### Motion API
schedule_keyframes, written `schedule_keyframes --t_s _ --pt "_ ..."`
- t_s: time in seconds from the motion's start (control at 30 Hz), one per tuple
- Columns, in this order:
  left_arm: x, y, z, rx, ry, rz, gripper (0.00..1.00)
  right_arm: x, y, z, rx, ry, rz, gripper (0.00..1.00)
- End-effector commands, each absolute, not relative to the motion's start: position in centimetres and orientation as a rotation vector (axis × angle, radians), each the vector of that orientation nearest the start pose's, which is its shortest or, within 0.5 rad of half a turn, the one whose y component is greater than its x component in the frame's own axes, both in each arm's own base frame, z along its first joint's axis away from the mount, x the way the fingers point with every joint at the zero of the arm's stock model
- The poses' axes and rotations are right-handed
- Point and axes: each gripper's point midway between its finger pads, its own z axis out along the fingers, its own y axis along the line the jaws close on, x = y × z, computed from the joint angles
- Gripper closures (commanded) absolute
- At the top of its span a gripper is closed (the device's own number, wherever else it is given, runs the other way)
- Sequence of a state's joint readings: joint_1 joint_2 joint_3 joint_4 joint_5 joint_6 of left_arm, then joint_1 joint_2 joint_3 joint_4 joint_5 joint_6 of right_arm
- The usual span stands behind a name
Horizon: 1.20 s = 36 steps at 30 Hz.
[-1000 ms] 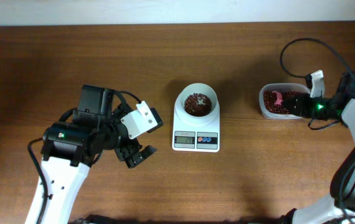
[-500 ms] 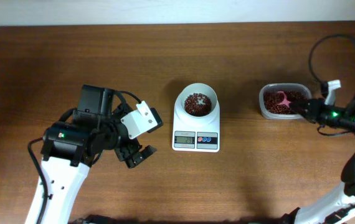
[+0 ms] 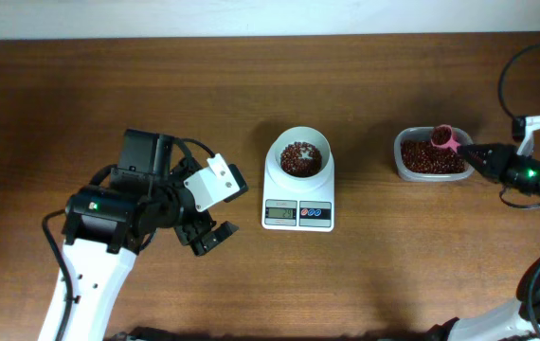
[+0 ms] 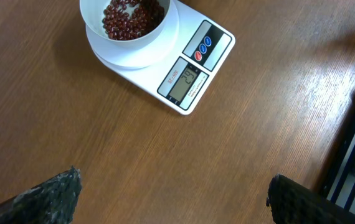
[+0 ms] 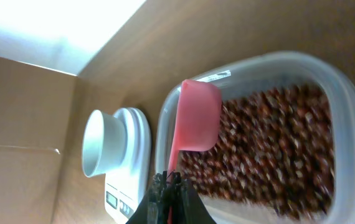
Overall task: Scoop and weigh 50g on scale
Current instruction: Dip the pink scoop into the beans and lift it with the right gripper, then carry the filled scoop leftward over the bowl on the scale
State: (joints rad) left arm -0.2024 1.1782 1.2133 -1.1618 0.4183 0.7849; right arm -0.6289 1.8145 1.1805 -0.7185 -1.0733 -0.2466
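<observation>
Pink scoop pinched in the right gripper over the tub, right of the scale; left gripper gapes wide, scale's left.

Right tool pinches pink scoop over bean tub; scale bowl part-filled.
</observation>
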Motion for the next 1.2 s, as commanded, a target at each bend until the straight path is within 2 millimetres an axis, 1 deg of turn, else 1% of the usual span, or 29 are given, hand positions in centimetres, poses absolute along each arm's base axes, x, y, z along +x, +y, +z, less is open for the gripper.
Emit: schedule_keyframes --t_s 0.0,0.07,0.17,0.23,0.27,0.37,0.63,0.7,0.83,0.93,1.03,1.13,1.17 --pt "24.2 -12.0 21.7 1.317 2.22 -0.364 0.01 36.9 -8.7 11.8 0.277 2.293 1.052 0.96" --pt "24.2 -12.0 21.7 1.317 2.22 -0.364 0.01 36.9 -8.6 11.9 0.276 2.286 1.063 0.96" --pt "24.2 -12.0 21.7 1.317 2.22 -0.364 0.01 37.0 -8.1 12.7 0.235 2.238 1.105 0.96" --pt "24.2 -12.0 21.7 1.317 2.22 -0.364 0.01 36.7 -8.8 11.4 0.278 2.315 1.032 0.96" --pt "24.2 -12.0 21.7 1.317 2.22 -0.364 0.01 36.4 -8.8 11.2 0.292 2.334 1.029 0.96" --pt "24.2 -12.0 21.7 1.317 2.22 -0.364 0.01 36.5 -8.7 11.4 0.29 2.323 1.044 0.96" --pt "24.2 -12.0 21.7 1.317 2.22 -0.364 0.01 36.8 -7.1 14.1 0.252 2.171 1.232 0.96" --pt "24.2 -12.0 21.7 1.317 2.22 -0.364 0.01 36.7 -6.9 14.4 0.251 2.156 1.253 0.96" --pt "24.2 -12.0 21.7 1.317 2.22 -0.364 0.01 36.7 -6.2 16.0 0.236 2.071 1.349 0.96" --pt "24.2 -12.0 21.7 1.317 2.22 -0.364 0.01 36.6 -5.9 16.5 0.242 2.047 1.391 0.96" --pt "24.2 -12.0 21.7 1.317 2.22 -0.364 0.01 36.6 -4.8 16.5 0.222 2.057 1.415 0.96" --pt "24.2 -12.0 21.7 1.317 2.22 -0.364 0.01 36.9 -2.1 16.5 0.147 2.084 1.458 0.96" --pt "24.2 -12.0 21.7 1.317 2.22 -0.364 0.01 36.9 -1.0 16.5 0.115 2.096 1.477 0.96"
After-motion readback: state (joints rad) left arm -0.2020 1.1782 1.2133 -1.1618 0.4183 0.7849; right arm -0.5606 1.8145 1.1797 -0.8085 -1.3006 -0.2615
